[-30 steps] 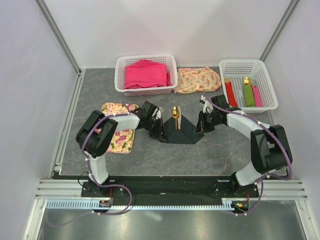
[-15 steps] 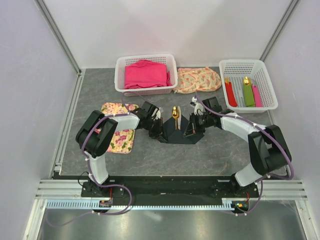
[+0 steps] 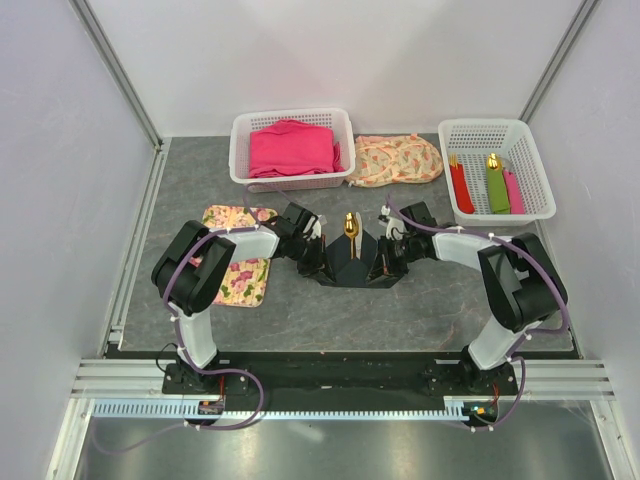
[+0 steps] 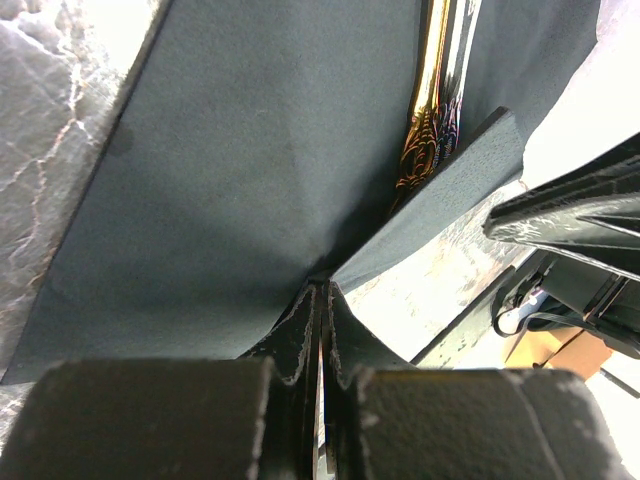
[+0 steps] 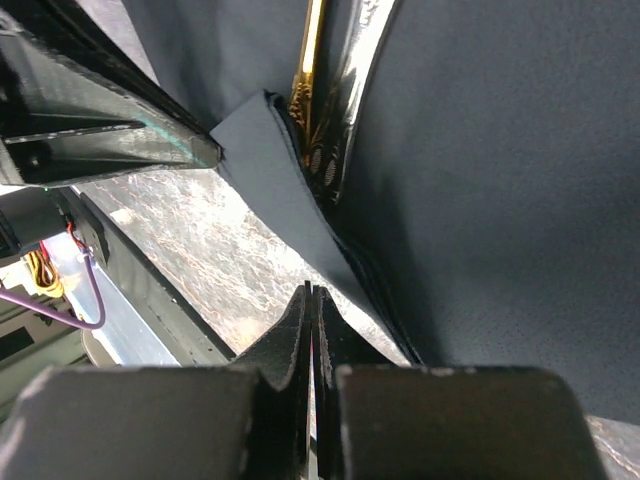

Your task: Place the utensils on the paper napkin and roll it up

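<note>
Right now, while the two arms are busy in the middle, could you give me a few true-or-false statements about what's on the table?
1. The left gripper and right gripper are both shut near an edge of the black paper napkin. True.
2. The napkin lies flat on the table. False: its near corner is folded toward the middle.
3. A gold utensil head pokes out at the napkin's far end. True.
4. The pink cloth lies on the floral mat. False: it sits in the white basket at the back left.
</note>
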Controlling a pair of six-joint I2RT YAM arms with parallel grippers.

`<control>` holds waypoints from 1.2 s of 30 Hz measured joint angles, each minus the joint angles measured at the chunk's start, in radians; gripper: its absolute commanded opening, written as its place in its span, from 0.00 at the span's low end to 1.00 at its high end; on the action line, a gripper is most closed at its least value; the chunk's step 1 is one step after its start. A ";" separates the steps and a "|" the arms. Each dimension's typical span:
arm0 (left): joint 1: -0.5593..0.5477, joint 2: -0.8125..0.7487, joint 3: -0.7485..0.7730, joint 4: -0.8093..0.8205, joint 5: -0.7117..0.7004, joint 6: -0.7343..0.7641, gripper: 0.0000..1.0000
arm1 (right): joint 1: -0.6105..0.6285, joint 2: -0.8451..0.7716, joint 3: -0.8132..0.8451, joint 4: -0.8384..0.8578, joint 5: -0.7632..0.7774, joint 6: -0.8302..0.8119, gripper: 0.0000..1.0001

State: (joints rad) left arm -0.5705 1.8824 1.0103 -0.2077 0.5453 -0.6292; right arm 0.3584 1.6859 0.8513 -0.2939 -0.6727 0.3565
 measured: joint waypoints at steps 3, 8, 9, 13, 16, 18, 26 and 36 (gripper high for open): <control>0.000 0.000 0.000 0.000 0.000 0.000 0.02 | 0.000 0.014 -0.002 0.006 0.002 -0.001 0.00; 0.002 0.000 -0.001 0.000 0.003 0.000 0.02 | 0.000 0.036 -0.004 0.014 0.021 -0.003 0.00; 0.002 0.000 -0.001 0.000 0.003 0.000 0.02 | 0.001 0.039 -0.005 0.014 0.028 -0.004 0.00; 0.003 0.000 -0.001 0.000 0.005 0.000 0.02 | 0.009 0.041 -0.006 0.018 0.061 -0.010 0.00; 0.004 0.000 -0.002 0.000 0.006 0.000 0.02 | 0.014 0.036 -0.006 0.017 0.077 -0.020 0.00; 0.004 0.000 -0.002 0.000 0.006 0.000 0.02 | 0.021 0.029 -0.006 0.016 0.089 -0.032 0.00; 0.004 0.000 -0.002 0.000 0.006 0.000 0.02 | 0.040 -0.015 -0.006 0.001 0.108 -0.044 0.00; 0.004 0.000 -0.002 0.000 0.006 0.000 0.02 | 0.081 -0.018 -0.005 0.007 0.103 -0.026 0.00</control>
State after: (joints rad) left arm -0.5667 1.8828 1.0084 -0.2077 0.5518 -0.6292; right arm 0.4397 1.6684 0.8459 -0.2867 -0.5694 0.3305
